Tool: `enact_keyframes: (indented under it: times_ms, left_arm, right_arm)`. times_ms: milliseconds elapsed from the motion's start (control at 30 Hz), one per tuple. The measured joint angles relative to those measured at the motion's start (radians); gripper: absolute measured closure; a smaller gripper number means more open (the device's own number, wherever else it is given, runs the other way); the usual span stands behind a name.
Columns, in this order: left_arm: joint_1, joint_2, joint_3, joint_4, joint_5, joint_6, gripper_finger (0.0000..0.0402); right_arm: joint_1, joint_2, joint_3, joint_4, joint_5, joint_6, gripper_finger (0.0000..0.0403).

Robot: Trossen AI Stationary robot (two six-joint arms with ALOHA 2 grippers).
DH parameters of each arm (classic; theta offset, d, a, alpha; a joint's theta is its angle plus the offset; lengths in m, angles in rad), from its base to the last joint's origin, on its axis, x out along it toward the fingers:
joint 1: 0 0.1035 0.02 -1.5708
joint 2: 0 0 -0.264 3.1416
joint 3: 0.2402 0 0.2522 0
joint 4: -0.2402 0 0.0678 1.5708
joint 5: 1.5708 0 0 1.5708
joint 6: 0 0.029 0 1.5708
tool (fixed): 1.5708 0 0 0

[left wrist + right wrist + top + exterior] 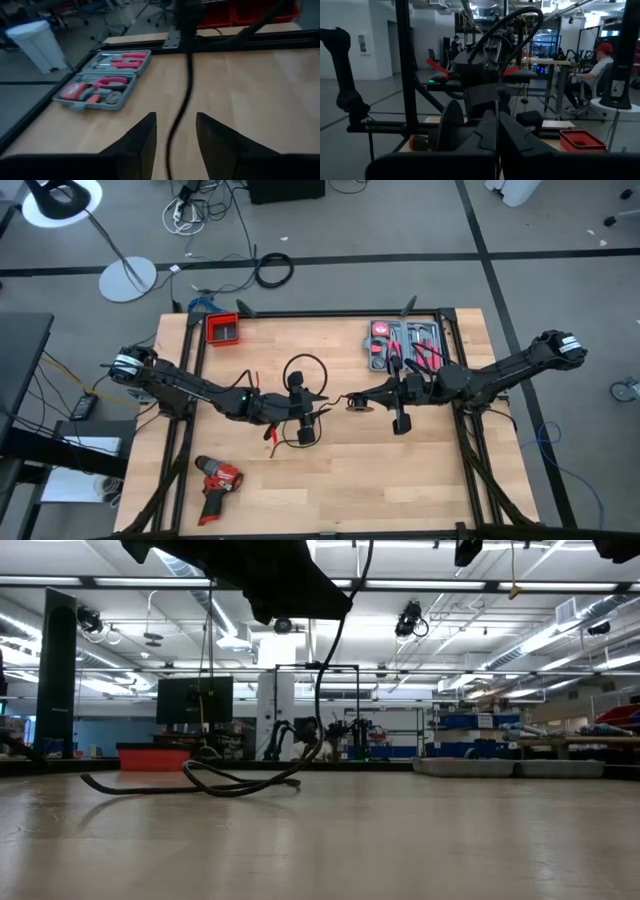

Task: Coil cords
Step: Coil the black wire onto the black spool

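The thin black cord (pixel 304 372) lies in loose loops on the wooden table near its middle. In the low view one stretch (pixel 200 781) rests on the table and another rises off it (pixel 320 690). My left gripper (pixel 175 142) is open well above the table. The cord (pixel 181 107) runs lengthwise between its fingers, and I cannot tell whether they touch it. From there the cord runs on to my right gripper (pixel 351 402), which faces my left gripper from the table's right and is shut on the cord. My right gripper pinches the thin cord (pixel 496 111) between its two shut fingers (pixel 512 135), which come level from the table's right. The fingers hide which part of the cord it has. The cord runs from the fingers toward my left gripper, off the table.
An open grey tool case (pixel 405 345) with red tools lies at the far right. A red bin (pixel 223 329) sits at the far left. A red drill (pixel 217 483) lies near the front left. Black frame rails (pixel 340 313) border the table.
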Motion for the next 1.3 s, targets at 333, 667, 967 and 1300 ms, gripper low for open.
enact_keyframes:
  times_ms: [333, 667, 967, 1300]
  left_arm:
    - [0.013, 0.013, 0.0, -0.005, -0.041, 0.052, 0.0261]
    - [0.014, 0.049, 0.04, -0.008, -0.031, 0.078, 0.0283]
    - [0.014, 0.048, 0.039, -0.062, -0.03, 0.047, 0.0385]
    - [0.019, 0.048, 0.075, -0.071, -0.04, -0.033, 0.0399]
  right_arm:
    - [0.0, 0.0, 0.0, 0.002, -0.002, -0.005, 0.0403]
    - [-0.008, 0.033, 0.0, 0.025, 0.003, -0.033, 0.0403]
    - [-0.008, 0.032, 0.0, 0.04, 0.006, -0.043, 0.0403]
    - [-0.009, 0.043, 0.0, 0.059, 0.066, -0.061, 0.0403]
